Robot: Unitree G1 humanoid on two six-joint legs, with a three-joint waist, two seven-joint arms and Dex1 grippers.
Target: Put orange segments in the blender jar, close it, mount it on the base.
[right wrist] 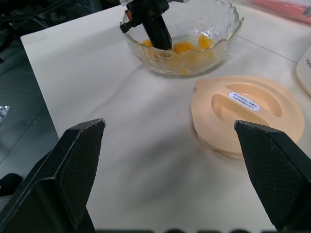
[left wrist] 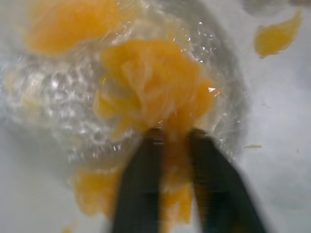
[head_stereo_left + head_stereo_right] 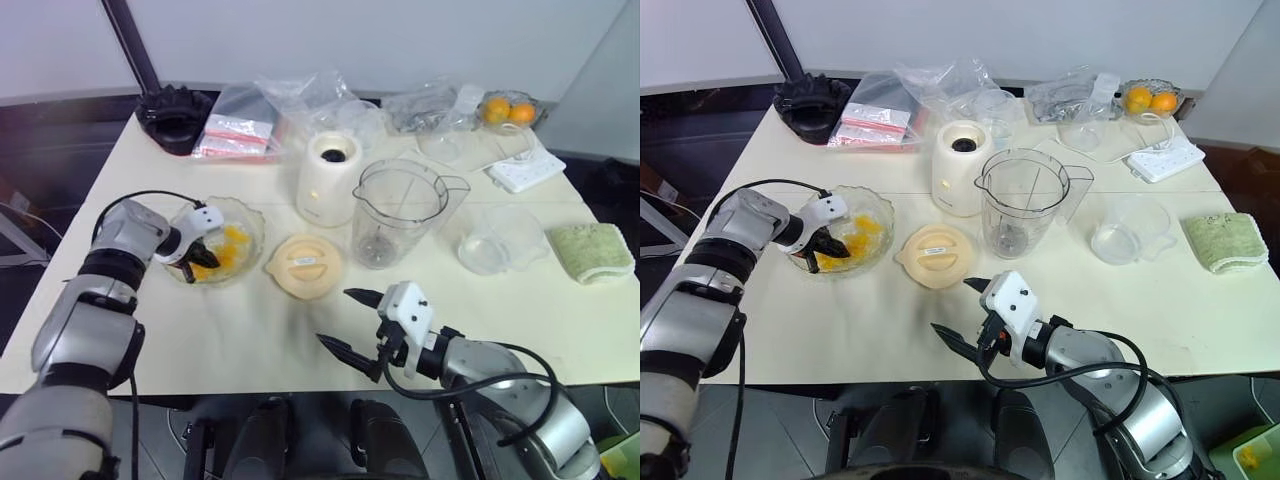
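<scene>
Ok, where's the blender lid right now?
The lid lies flat on the table in the left eye view, between the glass bowl on its left and the blender jar.

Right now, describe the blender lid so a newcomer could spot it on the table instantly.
On the cream table, look just in front of the white blender base. The lid lies flat there, between the glass bowl of orange segments and the clear blender jar. It is the only flat, round, pale orange disc, with a small white label on top.

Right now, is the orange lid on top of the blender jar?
No, the lid lies flat on the table, beside the open blender jar.
</scene>
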